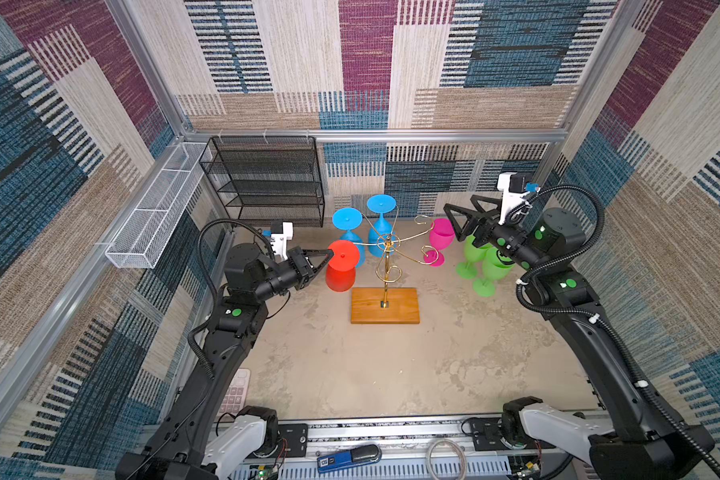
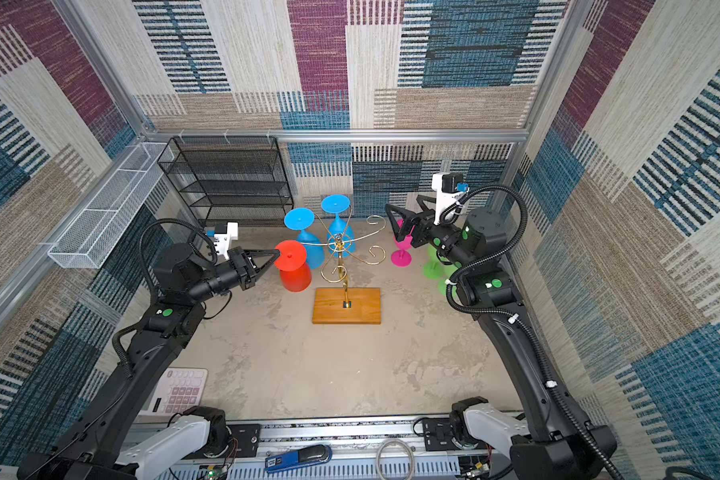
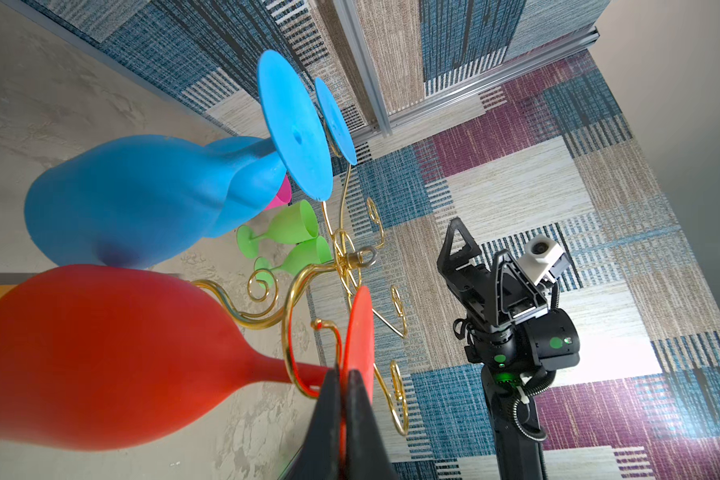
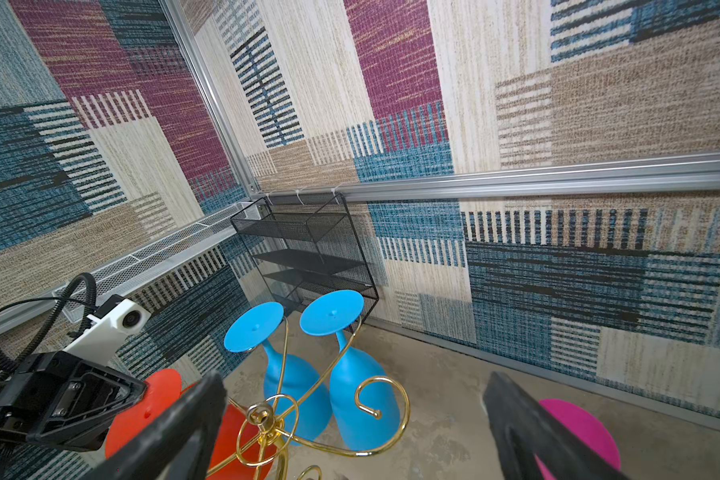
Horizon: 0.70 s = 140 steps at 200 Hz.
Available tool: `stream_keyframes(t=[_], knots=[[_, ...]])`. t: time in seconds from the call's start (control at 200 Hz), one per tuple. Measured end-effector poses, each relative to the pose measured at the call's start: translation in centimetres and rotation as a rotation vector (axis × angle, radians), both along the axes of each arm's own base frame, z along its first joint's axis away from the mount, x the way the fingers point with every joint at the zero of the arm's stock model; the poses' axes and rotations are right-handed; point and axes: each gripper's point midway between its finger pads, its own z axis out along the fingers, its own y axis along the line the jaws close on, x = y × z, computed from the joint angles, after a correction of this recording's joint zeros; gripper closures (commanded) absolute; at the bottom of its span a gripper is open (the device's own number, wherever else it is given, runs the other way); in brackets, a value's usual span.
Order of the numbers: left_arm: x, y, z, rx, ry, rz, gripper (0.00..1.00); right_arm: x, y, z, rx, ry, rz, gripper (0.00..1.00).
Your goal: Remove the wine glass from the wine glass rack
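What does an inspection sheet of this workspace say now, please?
Surface: grey stained table.
Job's things: red glass hangs on gold rack; two blue glasses hang too.
Clutter: pink glass and two green glasses stand on table; black shelf, white basket, calculator.
Hands: left hand shut on red glass's foot; right hand open, holding nothing.
Cables: black hoses along both arms; grey coil at front edge.
Surroundings: patterned carpet walls, metal frame.
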Motion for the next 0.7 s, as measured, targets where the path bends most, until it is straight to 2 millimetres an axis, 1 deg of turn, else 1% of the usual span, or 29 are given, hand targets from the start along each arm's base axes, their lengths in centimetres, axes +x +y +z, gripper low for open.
stream_keyframes(t=[0.185,0.336,0.506,0.701], knots=[[0.0,0.0,0.4,-0.017,0.007,0.004,1.00,-0.2,-0.1,0.0,0.000,-0.001,-0.002,0.01],[0.0,0.0,1.0,-0.023,-0.003,0.004,1.00,-0.4,-0.2,0.2,0.002,-0.007,-0.008,0.01],[0.4,0.0,1.4,-0.027,0.002,0.006,1.00,-0.6,-0.4,0.5,0.004,-0.013,-0.016,0.01],[0.8,0.3,2.2,-0.027,-0.012,0.032,1.00,-0.8,-0.6,0.6,0.005,-0.018,-0.025,0.01]])
